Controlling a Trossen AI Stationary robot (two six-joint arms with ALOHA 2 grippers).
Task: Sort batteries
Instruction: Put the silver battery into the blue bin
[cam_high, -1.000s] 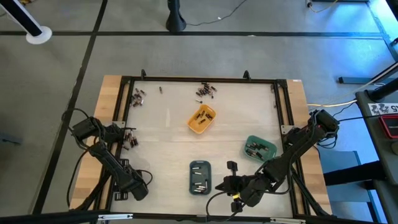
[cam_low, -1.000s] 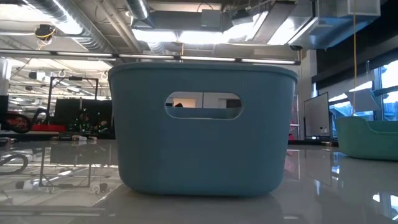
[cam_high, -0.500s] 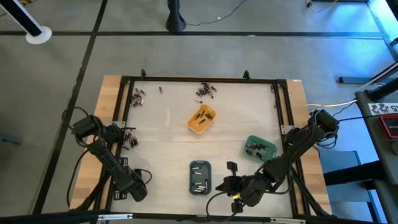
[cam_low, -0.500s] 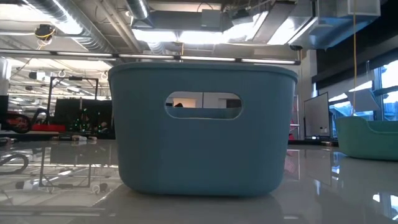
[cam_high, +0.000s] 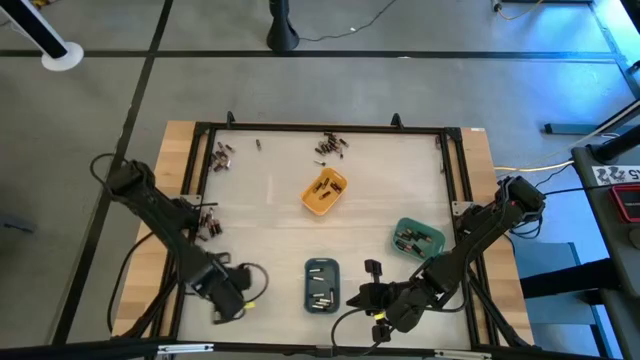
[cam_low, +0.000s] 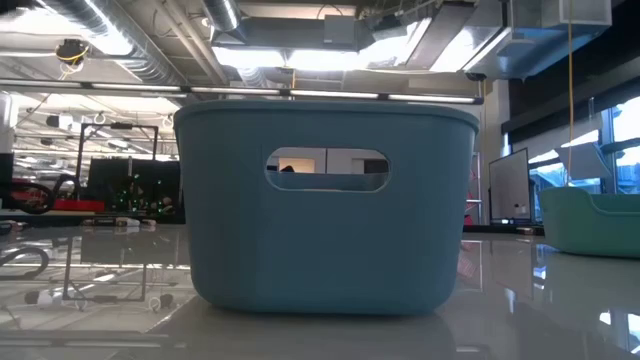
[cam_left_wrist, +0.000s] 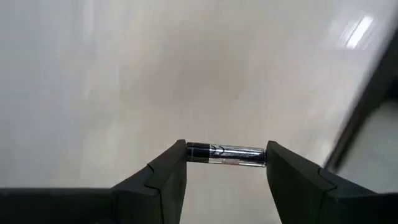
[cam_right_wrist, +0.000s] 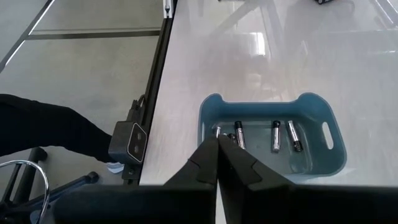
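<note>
1. High view: the left pincer (cam_high: 243, 292) sits low over the near-left part of the table (cam_high: 270, 215), well left of the slate-blue tray (cam_high: 321, 284); from up here its fingers are a dark blur and what it carries cannot be made out.
2. Left wrist view settles it: the two fingers (cam_left_wrist: 166, 171) pinch one battery (cam_left_wrist: 225, 153) end to end, so they stand partly apart with the cell bridging the gap above bare table.
3. The right pincer (cam_high: 372, 268) waits at the near edge just right of the slate-blue tray. In the right wrist view its fingertips (cam_right_wrist: 217, 142) meet with no gap and nothing between them, and they cover part of the tray's near end.
4. The slate-blue tray holds several batteries (cam_right_wrist: 274, 134); the ones behind the fingertips are partly hidden.
5. More cells lie in the orange tray (cam_high: 324, 191) and the green tray (cam_high: 417, 237), too small to count.
6. Loose batteries lie in clusters at the far edge (cam_high: 331, 146), the far-left corner (cam_high: 222, 154) and the left edge (cam_high: 208, 226), the last partly under the left arm.
7. Low view: the slate-blue tray's wall (cam_low: 320, 215) fills the middle and both pincers are out of view; only a corner of the green tray (cam_low: 592, 222) shows at the right.
</note>
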